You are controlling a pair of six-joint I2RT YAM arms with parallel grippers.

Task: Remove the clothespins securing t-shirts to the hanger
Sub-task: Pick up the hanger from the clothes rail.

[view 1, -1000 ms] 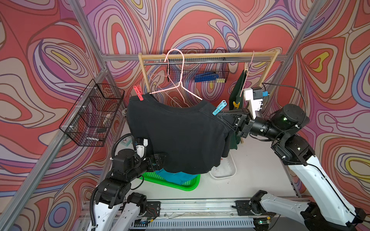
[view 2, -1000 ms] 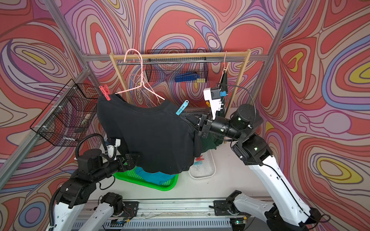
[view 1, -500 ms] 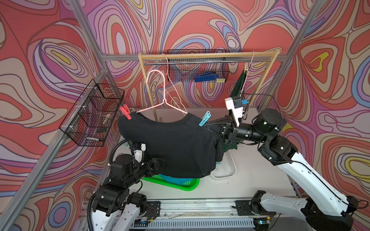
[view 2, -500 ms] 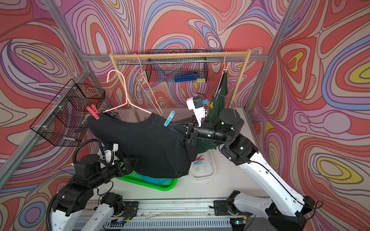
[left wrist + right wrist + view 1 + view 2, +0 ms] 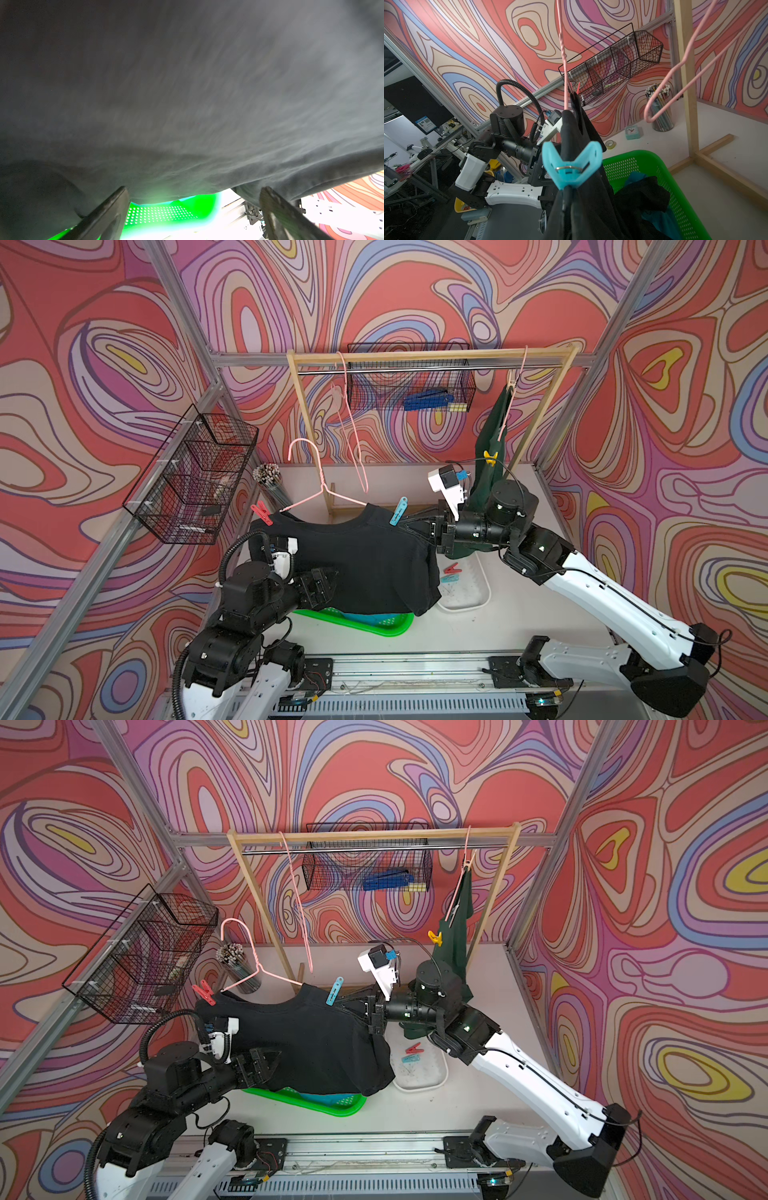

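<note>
1. A red plastic clothespin (image 5: 262, 512) is clipped on one shoulder of a plain black t-shirt (image 5: 365, 564), left of the middle in both top views.
2. A light blue plastic clothespin (image 5: 398, 511) is clipped on the other shoulder, near the middle of the picture.
3. The black t-shirt hangs on a thin pink wire hanger (image 5: 322, 489). Its hook is up in the air, below the rail.
4. The right gripper (image 5: 409, 526) is closed. It pinches the black t-shirt's shoulder just beside the light blue plastic clothespin.
5. The left gripper (image 5: 328, 580) is low on the left with its jaws wide apart, and it holds nothing. In the left wrist view (image 5: 194, 188) the black cloth hangs right at its tips. I cannot tell if they touch.
6. A yellow plastic clothespin (image 5: 490, 457) sits on a dark green t-shirt (image 5: 494, 435). This shirt hangs from the wooden rack (image 5: 415, 354) at the upper right.
7. A loose red clothespin (image 5: 452, 569) and a loose light blue clothespin (image 5: 449, 579) lie in a white plastic tray (image 5: 484, 597), right of the black t-shirt.
8. A bright green plastic basket (image 5: 395, 630) sits under the black t-shirt. A turquoise t-shirt (image 5: 368, 619) lies in it.
</note>
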